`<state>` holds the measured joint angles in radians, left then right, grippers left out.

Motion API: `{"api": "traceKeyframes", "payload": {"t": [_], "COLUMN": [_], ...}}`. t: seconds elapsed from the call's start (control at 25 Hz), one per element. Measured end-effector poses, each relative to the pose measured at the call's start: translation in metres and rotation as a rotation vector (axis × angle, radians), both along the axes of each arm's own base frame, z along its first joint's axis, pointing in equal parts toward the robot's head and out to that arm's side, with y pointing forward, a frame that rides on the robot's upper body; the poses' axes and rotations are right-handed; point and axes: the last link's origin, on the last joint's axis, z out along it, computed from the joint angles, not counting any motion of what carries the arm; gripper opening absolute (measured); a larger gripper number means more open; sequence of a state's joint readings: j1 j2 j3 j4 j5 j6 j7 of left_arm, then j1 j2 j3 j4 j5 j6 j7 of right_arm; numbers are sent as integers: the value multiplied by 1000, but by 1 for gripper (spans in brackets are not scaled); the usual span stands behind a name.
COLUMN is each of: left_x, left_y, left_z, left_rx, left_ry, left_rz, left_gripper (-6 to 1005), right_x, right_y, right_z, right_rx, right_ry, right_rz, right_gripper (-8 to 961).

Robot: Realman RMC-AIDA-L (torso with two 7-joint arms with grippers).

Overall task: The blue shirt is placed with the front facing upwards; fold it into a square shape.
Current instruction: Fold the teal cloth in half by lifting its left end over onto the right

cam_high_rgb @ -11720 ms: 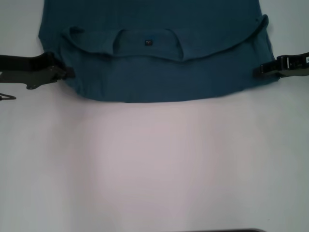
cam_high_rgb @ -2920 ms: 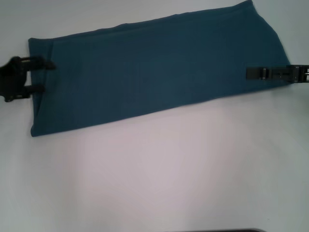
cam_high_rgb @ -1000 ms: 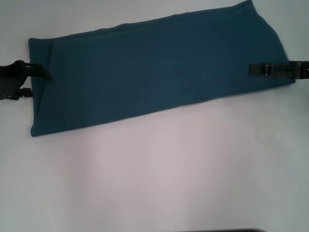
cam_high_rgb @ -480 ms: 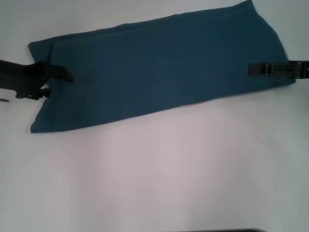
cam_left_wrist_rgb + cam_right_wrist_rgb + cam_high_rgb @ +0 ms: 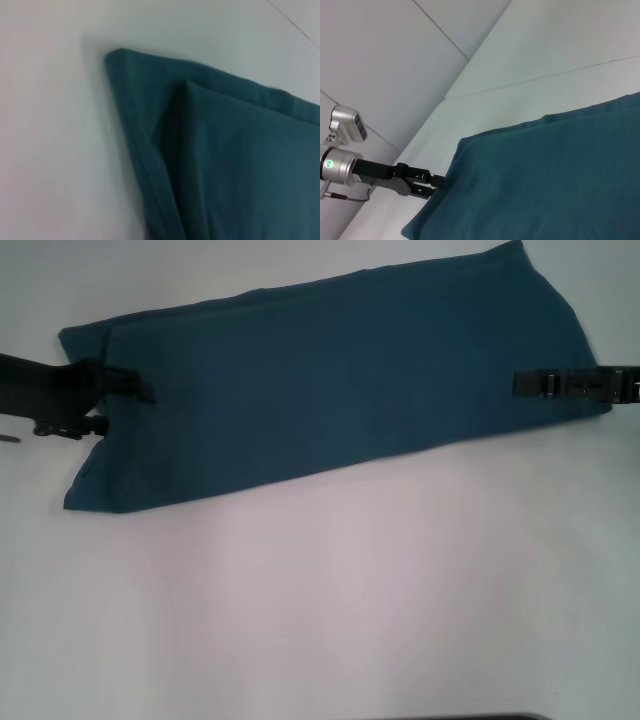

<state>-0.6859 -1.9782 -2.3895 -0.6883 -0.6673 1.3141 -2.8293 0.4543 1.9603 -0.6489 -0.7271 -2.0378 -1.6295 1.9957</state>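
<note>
Head view puts the left gripper (image 5: 128,398) at the left edge of the frame, its jaws wide open at the shirt's (image 5: 330,380) short left end, one finger lying on top of the cloth and the other seemingly under it. At the right edge of the frame the right gripper (image 5: 530,384) reaches in flat over the shirt's right end; its jaws are wide open, though the view from above is too poor to show it.

Between the two, the shirt lies folded into a long band across the upper half of the frame, tilted so that its right end sits higher than its left. It rests on the white tabletop (image 5: 330,590).

Left wrist view shows a folded corner of the shirt (image 5: 225,160) with layered edges. Right wrist view shows the left gripper (image 5: 432,186) at the cloth's far end.
</note>
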Motion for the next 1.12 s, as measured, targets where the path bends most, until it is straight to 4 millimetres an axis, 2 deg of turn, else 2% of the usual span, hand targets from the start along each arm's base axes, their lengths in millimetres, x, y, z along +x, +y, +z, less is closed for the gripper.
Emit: {"api": "traceKeyframes", "payload": {"t": [0.32,0.6,0.76,1.12], "left_x": [-18,-19,-15,14], "left_y": [-5,-7,-7,2], "left_z": [14,13,10,-2], "left_rx": [36,30,12,-63], "left_ry": [69,77,66,47], "left_rz": [53,59,53,-23], "left_gripper": [771,770,769,768], "right_x": [-1,-1,-1,-1], "right_y": [0,1,1,1], "right_z": [-1,-1,-1,-1], "right_rx": [0,0,0,1], "right_ry": [3,2,2,2], "right_rz": [-1,2,2,3], "right_gripper": [881,880,880,879]}}
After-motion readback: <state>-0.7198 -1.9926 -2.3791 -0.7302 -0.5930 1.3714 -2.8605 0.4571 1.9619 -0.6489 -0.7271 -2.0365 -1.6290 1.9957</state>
